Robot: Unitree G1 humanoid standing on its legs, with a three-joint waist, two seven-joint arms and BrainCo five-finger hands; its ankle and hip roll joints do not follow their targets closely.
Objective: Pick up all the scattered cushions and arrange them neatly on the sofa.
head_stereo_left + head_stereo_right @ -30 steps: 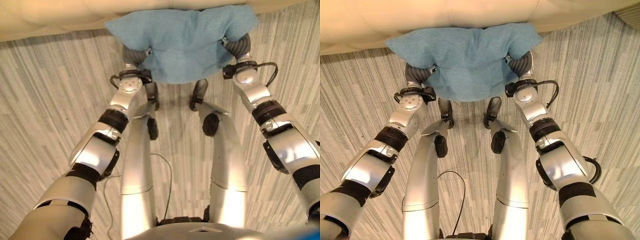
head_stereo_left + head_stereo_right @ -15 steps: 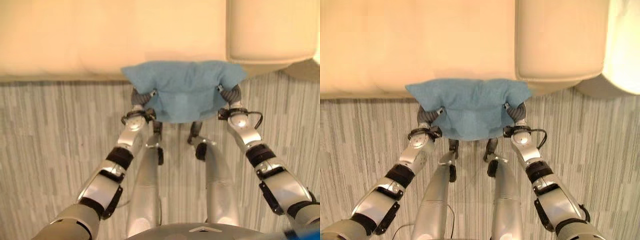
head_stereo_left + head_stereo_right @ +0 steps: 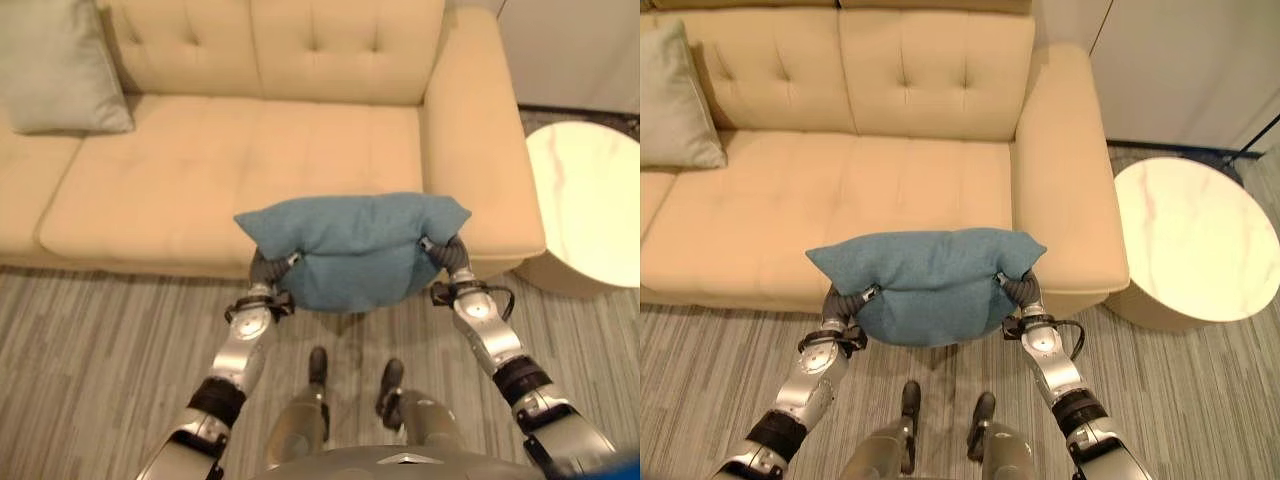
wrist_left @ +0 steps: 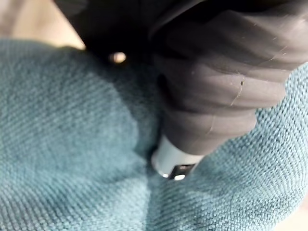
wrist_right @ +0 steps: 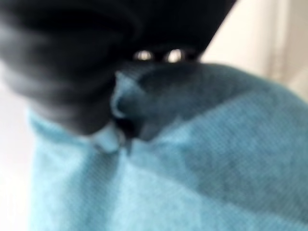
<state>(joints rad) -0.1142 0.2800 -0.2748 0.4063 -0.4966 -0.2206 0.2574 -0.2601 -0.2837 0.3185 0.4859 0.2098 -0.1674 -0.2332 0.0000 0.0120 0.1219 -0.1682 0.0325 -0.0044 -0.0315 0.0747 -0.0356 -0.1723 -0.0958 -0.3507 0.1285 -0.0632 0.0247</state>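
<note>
1. Left eye view. The blue cushion (image 3: 352, 245) sits at frame centre, carried between the left hand (image 3: 266, 268) and the right hand (image 3: 450, 254), one at each side, and overlaps the front edge of the cream sofa (image 3: 230, 160). A grey cushion (image 3: 58, 62) leans in the sofa's upper-left corner. A round pale side table (image 3: 585, 215) stands at the right edge, on the striped floor (image 3: 90, 340).

2. Right eye view. Same arrangement: the blue cushion hangs at lower centre before the seat, the side table at right. The fingers are buried in the fabric; whether they are clamped cannot be told here.

3. Left wrist view. The dark ribbed cover presses into blue cloth, with one silver part sunk in a fold. The grip state cannot be read.

4. Right wrist view. Cloth puckers beside the dark cover. The fingers are hidden.

5. Risk. The cushion is held by its sides only. Uneven release, or one side slipping, would likely tip it off the seat edge onto the floor. Released too early, it would land short of the backrest and lie untidily.

6. Change. Half a second earlier the view looked steeply down at the seat front; now the camera has lifted, revealing backrest, grey cushion and table. The cushion stays between both hands.
</note>
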